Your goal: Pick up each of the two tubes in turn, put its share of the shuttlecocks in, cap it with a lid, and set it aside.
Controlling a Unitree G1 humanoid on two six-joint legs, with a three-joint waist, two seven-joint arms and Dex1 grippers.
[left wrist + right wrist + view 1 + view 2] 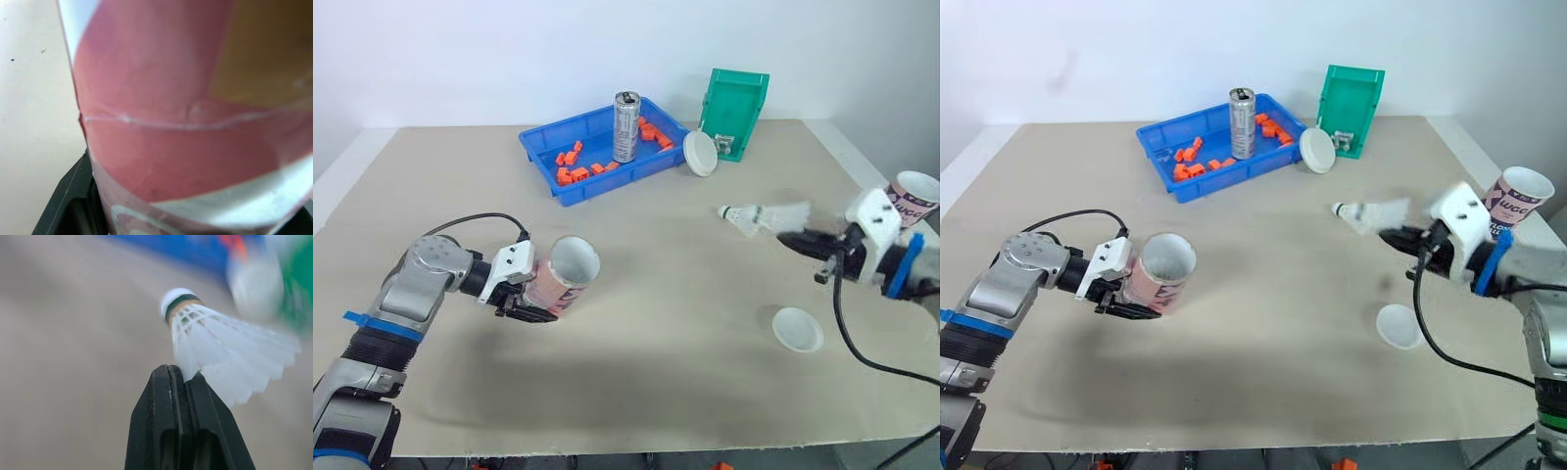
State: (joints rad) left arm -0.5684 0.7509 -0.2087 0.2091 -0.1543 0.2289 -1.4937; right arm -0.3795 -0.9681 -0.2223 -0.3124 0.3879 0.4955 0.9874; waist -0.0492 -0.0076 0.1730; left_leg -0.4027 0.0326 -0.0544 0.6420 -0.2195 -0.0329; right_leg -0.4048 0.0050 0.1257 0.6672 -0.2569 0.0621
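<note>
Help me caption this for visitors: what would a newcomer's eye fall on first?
The right end effector pinches a white shuttlecock by its feathers, above the table on the right. On the left, the left end effector grips a pink tube, open mouth tilted upward. Behind, a silver can stands in a blue tray.

One marking is legible: dark capital letters, apparently "UCC", on the pink-and-white wall of the upright tube [1516, 206] well to the right of the blue tray [1234, 180]; the word's start is cut off. Print on the can [1242, 122] inside the blue tray and on the tilted tube [1157, 276] in front of it is unreadable.
</note>
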